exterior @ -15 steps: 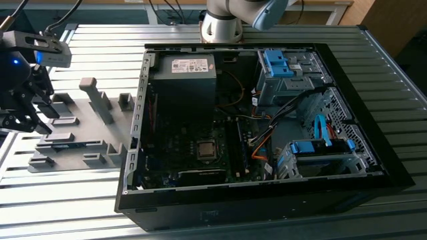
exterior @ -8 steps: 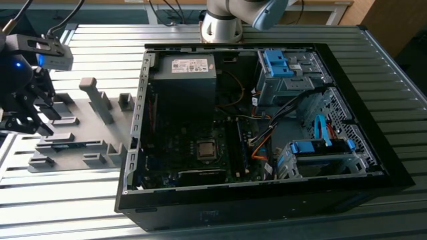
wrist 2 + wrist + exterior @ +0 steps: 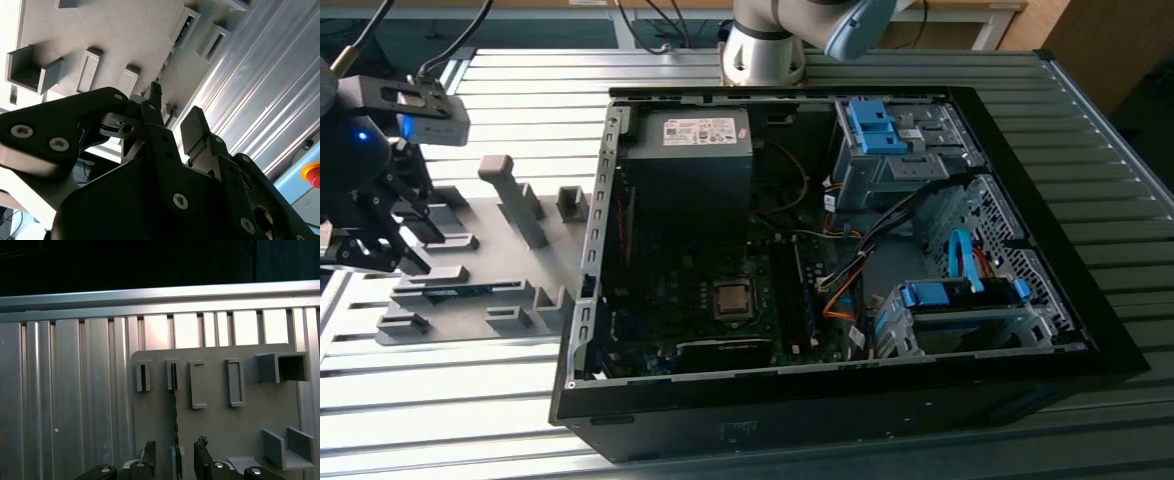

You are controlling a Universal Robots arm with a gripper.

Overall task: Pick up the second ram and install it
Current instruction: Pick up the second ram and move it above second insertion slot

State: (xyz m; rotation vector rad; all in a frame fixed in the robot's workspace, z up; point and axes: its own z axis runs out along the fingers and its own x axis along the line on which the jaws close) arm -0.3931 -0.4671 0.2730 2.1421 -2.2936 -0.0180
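Grey plastic makes up the holder plate (image 3: 487, 225), which lies flat on the ribbed aluminium table (image 3: 520, 70) just beside the open computer case (image 3: 854, 420), on the exterior view's left. The second ram (image 3: 460, 291) sits on edge in slotted blocks on this plate, near the plate's edge toward the camera, and shows there as a short blue-green strip. In the first wrist view the stick is seen edge-on as a thin dark line that runs from one slotted block (image 3: 172, 375) toward the gap between the fingers (image 3: 150, 455). The gripper (image 3: 175, 442) hangs over the plate, well apart from the case. Its jaws stand moderately wide and hold nothing. The fingertips do not reach down to the stick yet. Inside the case, the motherboard (image 3: 680, 310) lies exposed, with a power supply (image 3: 687, 150) and blue drive brackets (image 3: 874, 125) nearby. The arm's base (image 3: 767, 50) stands behind the case.
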